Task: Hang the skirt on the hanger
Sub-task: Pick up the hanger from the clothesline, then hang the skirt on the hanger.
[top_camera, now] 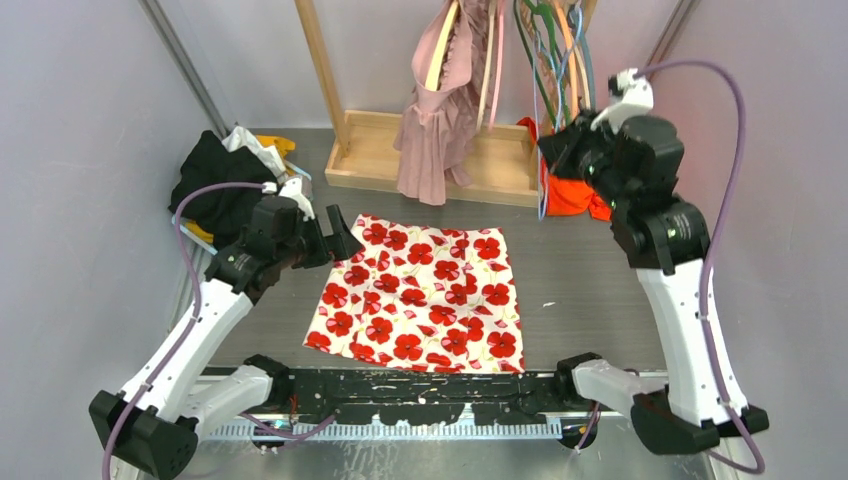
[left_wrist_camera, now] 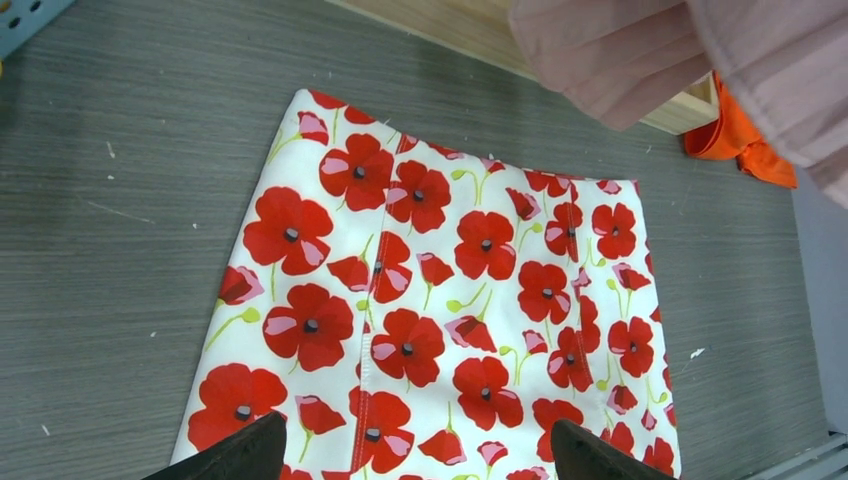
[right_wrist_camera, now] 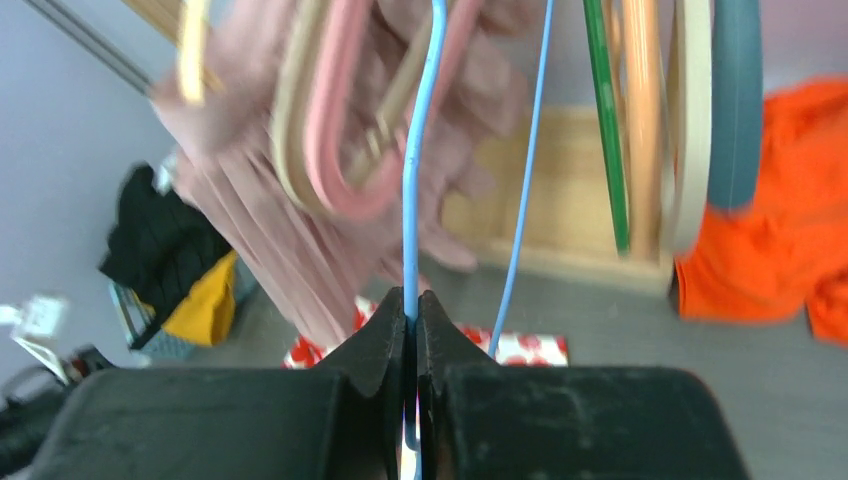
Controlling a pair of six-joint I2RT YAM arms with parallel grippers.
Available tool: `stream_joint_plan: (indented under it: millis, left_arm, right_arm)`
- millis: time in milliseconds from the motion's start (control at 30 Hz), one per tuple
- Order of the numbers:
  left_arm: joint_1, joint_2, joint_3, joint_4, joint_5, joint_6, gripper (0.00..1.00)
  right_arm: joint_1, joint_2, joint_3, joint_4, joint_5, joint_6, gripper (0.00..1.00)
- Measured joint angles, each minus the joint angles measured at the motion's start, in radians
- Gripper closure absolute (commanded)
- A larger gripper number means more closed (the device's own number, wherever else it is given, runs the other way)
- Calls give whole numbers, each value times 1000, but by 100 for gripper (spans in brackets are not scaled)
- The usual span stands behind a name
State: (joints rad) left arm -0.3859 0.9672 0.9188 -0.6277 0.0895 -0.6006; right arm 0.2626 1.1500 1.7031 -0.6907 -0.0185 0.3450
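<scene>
The skirt (top_camera: 420, 295), white with red poppies, lies flat on the grey table and fills the left wrist view (left_wrist_camera: 450, 300). My left gripper (top_camera: 338, 240) is open and empty, hovering over the skirt's left edge; its fingertips (left_wrist_camera: 235, 455) sit wide apart above the fabric. My right gripper (top_camera: 560, 150) is raised at the rack and is shut on a thin light-blue wire hanger (right_wrist_camera: 412, 180), which hangs among other hangers. The blue hanger's wire (top_camera: 537, 120) shows faintly in the top view.
A wooden rack (top_camera: 440, 155) at the back holds a pink dress (top_camera: 435, 120) and several coloured hangers (top_camera: 560, 50). An orange cloth (top_camera: 570, 195) lies by the rack's right end. A pile of black and yellow clothes (top_camera: 225, 175) sits at back left.
</scene>
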Motion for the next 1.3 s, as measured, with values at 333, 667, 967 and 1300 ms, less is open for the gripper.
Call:
stream_joint_plan:
  millis: [333, 667, 967, 1300]
  left_arm:
    - [0, -46, 88, -82, 10, 33, 0]
    - [0, -121, 97, -167, 37, 34, 1]
    - [0, -169, 150, -246, 43, 37, 1]
    - [0, -221, 151, -307, 34, 37, 1]
  right_arm:
    - [11, -300, -454, -103, -101, 101, 99]
    - [196, -505, -828, 40, -262, 322, 99]
    - [711, -303, -962, 301, -48, 417, 99]
    - [905, -39, -988, 690, 139, 389, 99]
